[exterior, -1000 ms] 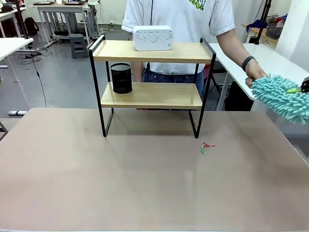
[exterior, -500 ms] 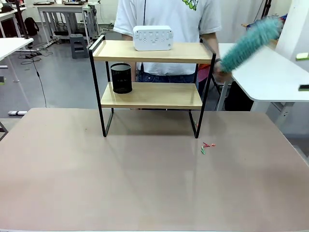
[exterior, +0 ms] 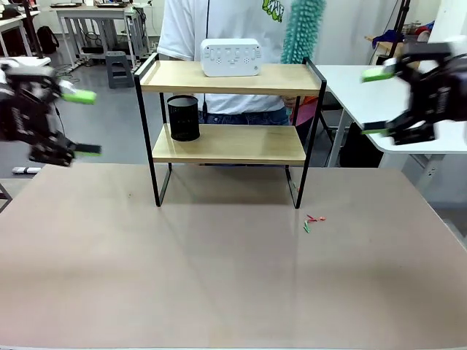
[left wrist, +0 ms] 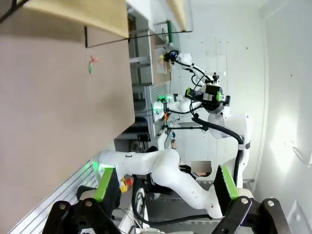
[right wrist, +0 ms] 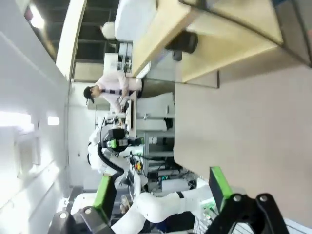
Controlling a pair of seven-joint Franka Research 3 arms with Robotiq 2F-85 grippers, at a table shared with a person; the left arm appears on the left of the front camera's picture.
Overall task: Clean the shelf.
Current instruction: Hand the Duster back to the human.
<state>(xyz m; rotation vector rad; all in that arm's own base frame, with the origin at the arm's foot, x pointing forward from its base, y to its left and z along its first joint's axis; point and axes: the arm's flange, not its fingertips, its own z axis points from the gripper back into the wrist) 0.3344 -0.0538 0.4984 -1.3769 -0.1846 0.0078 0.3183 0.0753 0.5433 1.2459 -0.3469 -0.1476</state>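
The shelf (exterior: pixel 230 120) stands in the upper middle of the frame, with a white box (exterior: pixel 230 57) on its top board and a black cup (exterior: pixel 183 117) on the lower one. The left gripper (exterior: pixel 82 122) at the left edge and the right gripper (exterior: pixel 379 102) at the right edge both hang with fingers apart, holding nothing. The person holds a teal duster (exterior: pixel 299 30) behind the top board. A careless sweep could knock the box or the cup off.
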